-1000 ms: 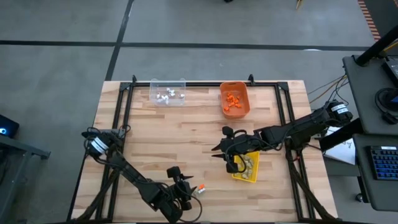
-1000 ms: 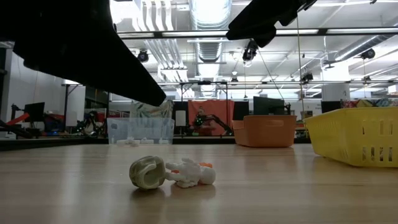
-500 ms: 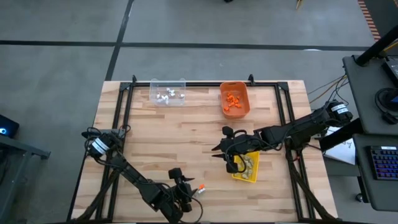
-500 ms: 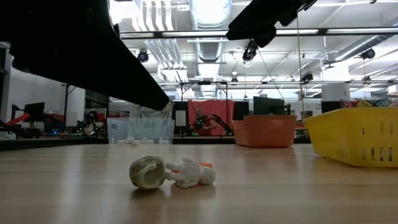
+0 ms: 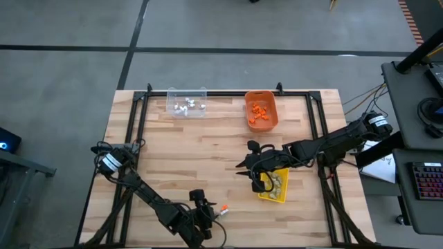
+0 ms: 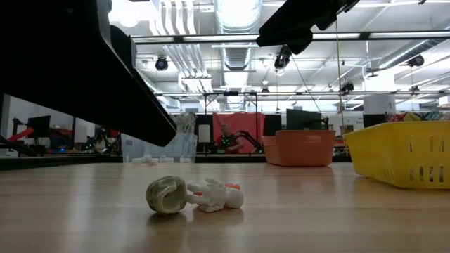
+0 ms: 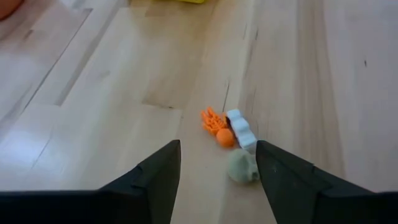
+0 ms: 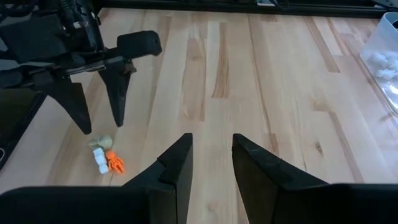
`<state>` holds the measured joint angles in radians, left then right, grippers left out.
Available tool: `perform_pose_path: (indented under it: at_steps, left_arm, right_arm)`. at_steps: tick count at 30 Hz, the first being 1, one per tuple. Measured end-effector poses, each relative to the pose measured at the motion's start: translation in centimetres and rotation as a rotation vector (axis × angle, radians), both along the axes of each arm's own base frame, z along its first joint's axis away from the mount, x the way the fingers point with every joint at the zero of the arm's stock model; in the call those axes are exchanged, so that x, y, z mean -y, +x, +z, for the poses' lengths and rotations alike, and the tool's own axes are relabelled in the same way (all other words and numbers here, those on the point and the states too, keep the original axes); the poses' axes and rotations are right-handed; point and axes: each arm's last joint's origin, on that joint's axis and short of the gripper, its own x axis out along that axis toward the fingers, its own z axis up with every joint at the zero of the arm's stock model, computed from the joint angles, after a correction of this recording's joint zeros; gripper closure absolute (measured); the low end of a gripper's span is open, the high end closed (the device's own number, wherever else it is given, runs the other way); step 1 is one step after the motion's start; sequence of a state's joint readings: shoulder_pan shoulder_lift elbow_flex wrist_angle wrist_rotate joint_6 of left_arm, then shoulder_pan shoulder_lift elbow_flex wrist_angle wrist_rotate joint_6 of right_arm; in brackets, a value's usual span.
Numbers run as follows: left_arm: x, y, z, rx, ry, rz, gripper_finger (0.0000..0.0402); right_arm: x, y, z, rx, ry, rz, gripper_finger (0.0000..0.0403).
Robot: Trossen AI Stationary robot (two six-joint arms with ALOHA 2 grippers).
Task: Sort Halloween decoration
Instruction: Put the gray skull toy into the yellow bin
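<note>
Three touching trinkets (image 7: 233, 140) beside the spread-fingered left gripper (image 7: 217, 168) could scatter if one finger clips them.

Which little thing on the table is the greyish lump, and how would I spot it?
Look at the near edge of the wooden table, just ahead of the left gripper and its open fingers. Three tiny trinkets lie clustered there; the tan-grey trinket is the dull rounded one, beside a white trinket and an orange trinket.
</note>
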<state>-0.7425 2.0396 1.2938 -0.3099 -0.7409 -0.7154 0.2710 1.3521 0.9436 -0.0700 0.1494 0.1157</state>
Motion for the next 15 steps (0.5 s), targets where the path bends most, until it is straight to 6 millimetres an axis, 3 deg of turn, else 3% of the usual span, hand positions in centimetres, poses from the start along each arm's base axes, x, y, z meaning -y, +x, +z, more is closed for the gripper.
perform_pose_path:
  at_steps: [10, 15]
  left_arm:
    - [-0.1, -0.1, -0.6, 0.045, -0.045, 0.008, 0.0227]
    - [-0.3, -0.3, -1.3, 0.082, -0.086, 0.019, 0.0203]
  right_arm:
    - [0.0, -0.1, -0.2, -0.006, 0.005, -0.002, 0.0300]
    - [0.0, -0.2, -0.4, -0.014, 0.012, -0.008, 0.0300]
